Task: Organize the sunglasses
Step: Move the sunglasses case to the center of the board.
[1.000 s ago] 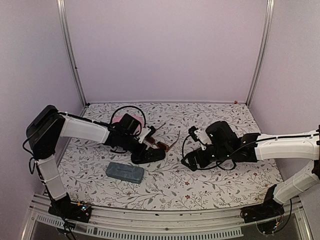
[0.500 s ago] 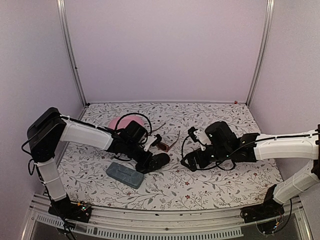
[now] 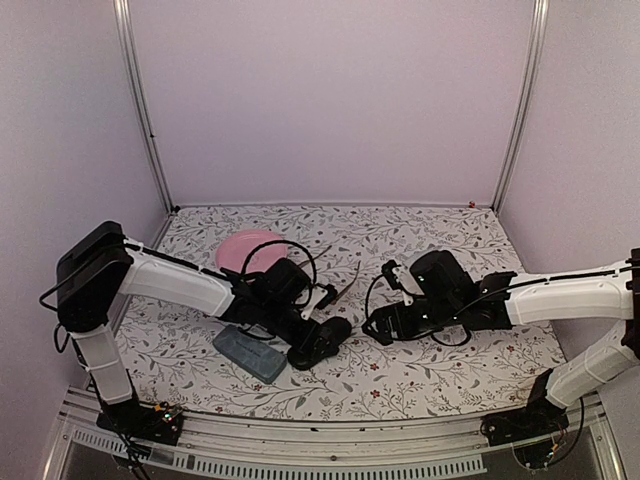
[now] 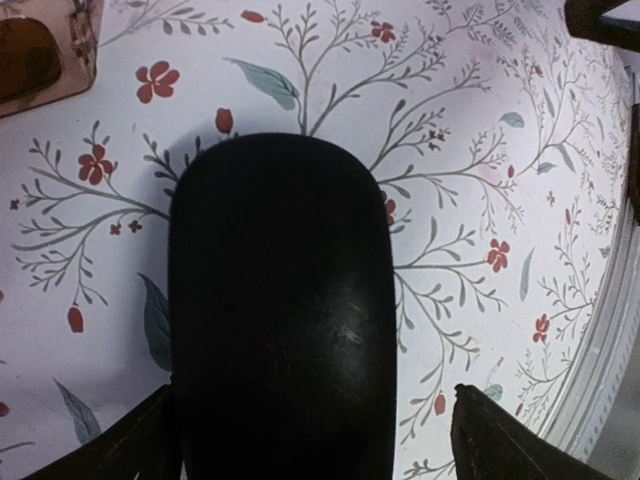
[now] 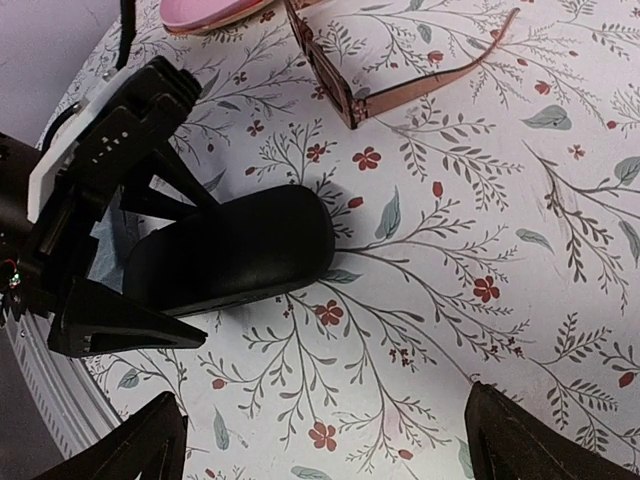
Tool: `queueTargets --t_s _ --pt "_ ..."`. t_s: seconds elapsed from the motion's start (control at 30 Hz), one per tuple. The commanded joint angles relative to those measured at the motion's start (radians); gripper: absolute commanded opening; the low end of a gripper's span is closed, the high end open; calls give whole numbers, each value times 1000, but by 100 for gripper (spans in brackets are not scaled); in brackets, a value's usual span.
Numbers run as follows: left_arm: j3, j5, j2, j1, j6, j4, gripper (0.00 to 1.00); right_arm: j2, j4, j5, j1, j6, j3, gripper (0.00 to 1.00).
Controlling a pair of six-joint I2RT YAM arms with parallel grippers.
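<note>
Straddled case with left gripper, grip unclear; held right gripper open. Needed centring between jaws, clear of sunglasses beyond.

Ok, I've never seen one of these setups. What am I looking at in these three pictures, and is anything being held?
Two robot arms are bolted at the near edge of a flower-patterned table. The wide picture comes from a fixed camera above and behind them. The other two come from a camera on each wrist, so the dark shapes in their bottom corners are that arm's own fingers. On the table lie a black hard case, a grey-blue case, reddish-brown sunglasses and a pink round object. The left gripper is open, its fingers either side of the black hard case, with a gap at one finger. The right gripper is open over bare table and holds nothing.
</note>
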Motion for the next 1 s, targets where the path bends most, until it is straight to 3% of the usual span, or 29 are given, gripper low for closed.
queueTargets --t_s 0.0,0.5,0.67,0.97 --pt "-35 -27 -59 -41 -56 8 93 -27 23 4 -6 69 -34 99" --pt "-199 42 -231 -90 -88 154 94 32 110 -32 29 163 -56 99" --pt "-273 -48 -396 -89 -87 102 96 138 62 15 107 161 52 99" --pt "-355 -360 -716 -79 -107 -76 99 360 -93 110 232 199 297 99"
